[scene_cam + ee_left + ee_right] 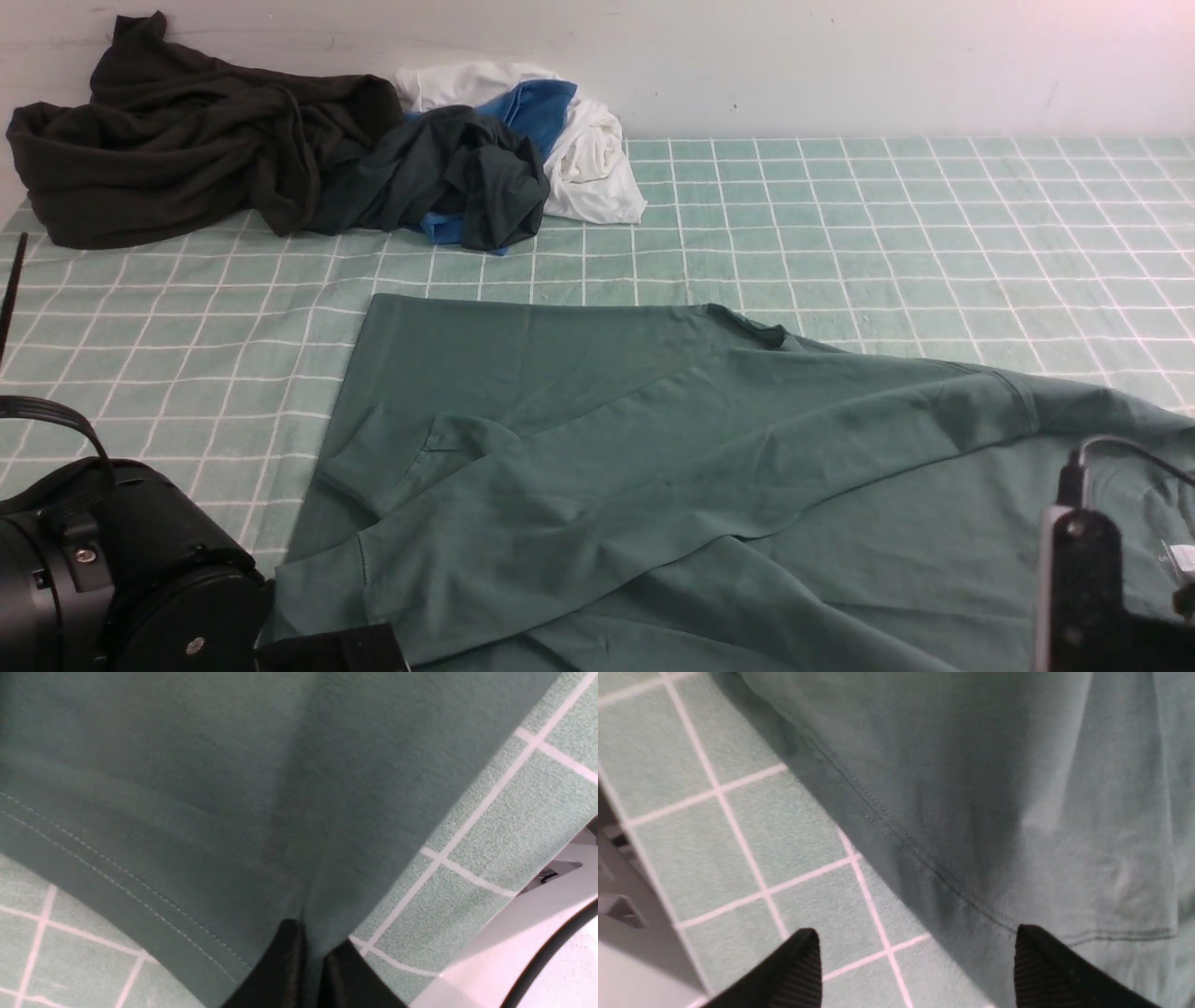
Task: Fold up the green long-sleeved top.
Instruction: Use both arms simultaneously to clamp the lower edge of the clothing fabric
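The green long-sleeved top (653,485) lies spread over the near half of the checked cloth, with both sleeves laid across its body. My left gripper (312,945) is shut on a pinch of the top's fabric (233,788) near its stitched hem, at the near left corner. My right gripper (917,942) is open, its jaws wide apart, over the top's hemmed edge (994,812) and the checked cloth (784,849) at the near right. In the front view only the arm bodies show, the left (112,569) and the right (1092,579).
A pile of other clothes sits at the far left against the wall: a dark brown-black garment (177,140), a blackish-green one (448,177), and white (588,159) and blue (537,107) pieces. The table's near edge shows in the left wrist view (537,933).
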